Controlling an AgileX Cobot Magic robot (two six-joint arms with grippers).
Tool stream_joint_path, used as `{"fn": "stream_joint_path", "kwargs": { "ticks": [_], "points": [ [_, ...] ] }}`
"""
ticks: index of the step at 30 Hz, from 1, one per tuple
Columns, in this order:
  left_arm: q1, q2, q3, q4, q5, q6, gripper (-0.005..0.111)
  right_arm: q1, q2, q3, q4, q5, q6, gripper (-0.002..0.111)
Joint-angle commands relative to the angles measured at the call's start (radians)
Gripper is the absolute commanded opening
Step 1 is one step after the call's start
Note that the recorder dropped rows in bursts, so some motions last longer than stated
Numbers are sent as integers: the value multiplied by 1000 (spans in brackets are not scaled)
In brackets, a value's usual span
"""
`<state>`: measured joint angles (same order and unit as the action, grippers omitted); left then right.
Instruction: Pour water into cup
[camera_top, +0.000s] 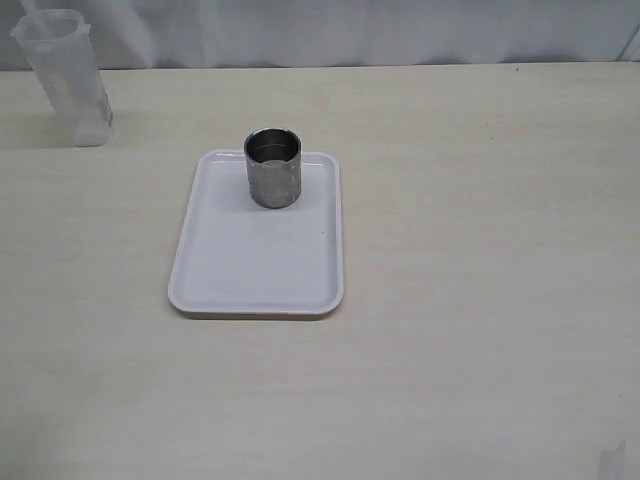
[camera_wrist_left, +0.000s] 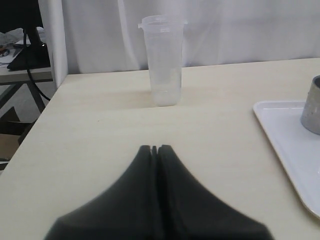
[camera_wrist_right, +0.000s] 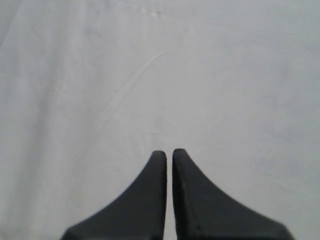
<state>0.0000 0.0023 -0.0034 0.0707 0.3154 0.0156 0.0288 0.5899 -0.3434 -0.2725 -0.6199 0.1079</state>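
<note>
The shiny steel cup (camera_top: 273, 168) stands upright at the far end of a white tray (camera_top: 258, 262); its side also shows in the left wrist view as the cup (camera_wrist_left: 313, 106). A tall translucent beaker (camera_top: 68, 78) stands at the table's far left corner. Water is faintly visible at the bottom of the beaker (camera_wrist_left: 163, 60). My left gripper (camera_wrist_left: 154, 149) is shut and empty, some way short of the beaker. My right gripper (camera_wrist_right: 165, 153) is shut on nothing, its fingertips a sliver apart, facing a white cloth. Neither gripper shows in the exterior view.
The table (camera_top: 480, 250) is pale wood grain. A white curtain (camera_top: 350, 30) hangs behind its far edge. In the left wrist view, a side desk with dark cables (camera_wrist_left: 25, 55) stands beyond the table's edge.
</note>
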Motion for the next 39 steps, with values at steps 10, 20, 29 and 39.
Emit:
{"fn": "stream_joint_path", "kwargs": {
  "ticks": [10,20,29,39],
  "points": [
    [1,-2,3,-1,-7,-10,0,-3,-273,240,29,6,-136,4],
    [1,-2,3,-1,-7,-10,0,-4,-416,343,171,97,-227,4],
    [1,-2,3,-1,-7,-10,0,-4,-485,343,171,283,-227,4],
    [1,-2,3,-1,-7,-10,0,-4,-590,343,119,554,-222,4]
  ]
}}
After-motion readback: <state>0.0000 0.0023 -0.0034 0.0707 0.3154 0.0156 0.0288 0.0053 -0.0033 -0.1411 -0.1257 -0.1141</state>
